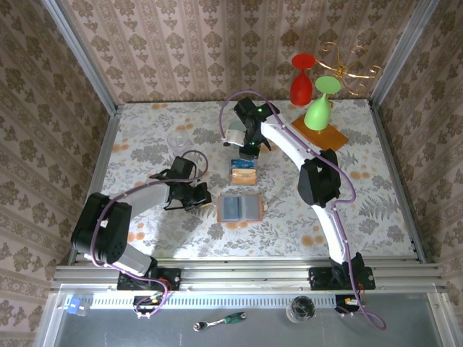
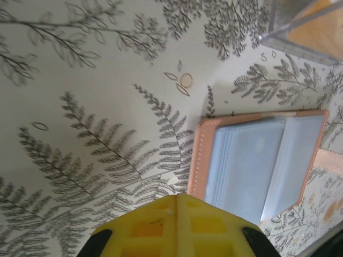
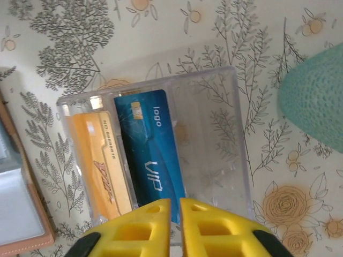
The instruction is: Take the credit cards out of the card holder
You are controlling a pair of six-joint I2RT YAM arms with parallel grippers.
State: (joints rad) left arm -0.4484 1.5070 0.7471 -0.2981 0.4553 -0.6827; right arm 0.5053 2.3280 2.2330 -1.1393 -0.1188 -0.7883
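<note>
Right gripper [image 3: 176, 209]: 2 yellow fingers slightly apart, a small gap between them, nothing pinched.
Straight ahead of its tips: 1 clear tray [image 3: 214, 144] on the table. In it 2 cards, flat, side by side.
- blue card [image 3: 147, 150]: directly ahead of the tips, its near end running under them.
- orange card [image 3: 102, 166]: just left of the blue one.

To the gripper's right in the wrist view, near the tray: 1 teal object [image 3: 316, 101], blurred, cannot identify.

Left gripper [image 2: 177, 201]: 2 yellow fingers closed on each other, holding nothing.
Ahead and to the right of its tips, apart from them: 1 wallet [image 2: 257, 160], lying open, grey pockets up, tan rim all round. Beyond the wallet, a corner of the tray.

Top view: wallet sits between the two grippers, tray between wallet and right gripper. Beyond and right of the right gripper are 2 goblets, 1 red goblet [image 1: 302, 79] and 1 green goblet [image 1: 320, 105], the green by 1 wooden slab [image 1: 322, 134].
</note>
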